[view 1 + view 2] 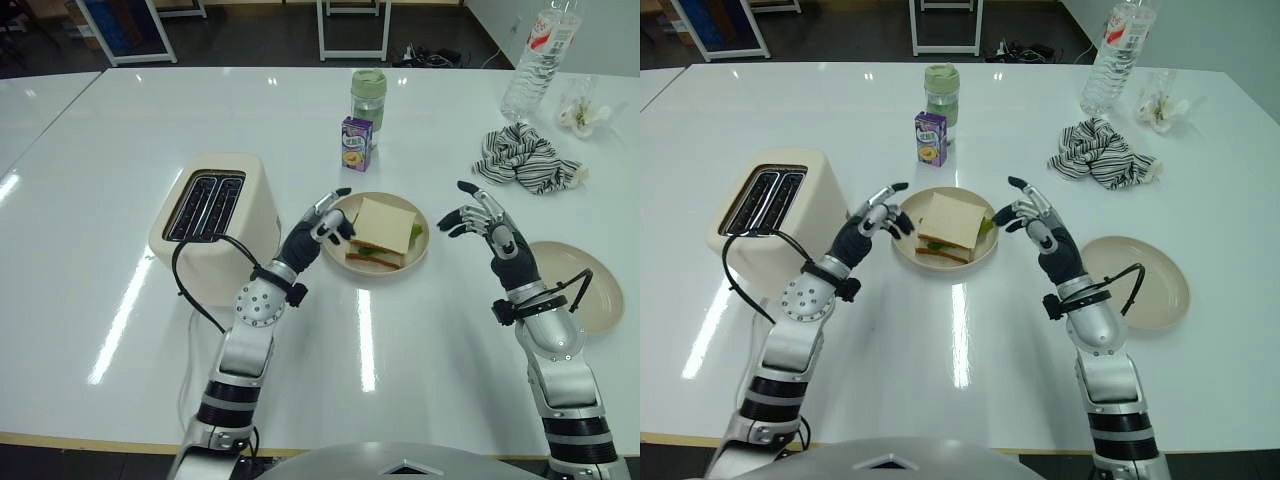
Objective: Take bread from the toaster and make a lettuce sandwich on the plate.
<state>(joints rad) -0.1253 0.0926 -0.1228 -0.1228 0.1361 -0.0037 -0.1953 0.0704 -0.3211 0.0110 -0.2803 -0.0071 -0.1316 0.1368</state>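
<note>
Both hands hang loose and empty beside the plate [380, 268] on the surface, with the sandwich [385, 222] lying on it between them, just right of the nearer left hand [325, 226] and further left of the right hand [488, 226].

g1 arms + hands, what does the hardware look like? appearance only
Left hand and right hand: dark grey-black palms, silver-grey segmented fingers, black tips. Left forearm and right forearm: silver metal casings, round disc joint at the wrist, black bands lower down. One black cable loops off the left wrist, another off the right.
</note>
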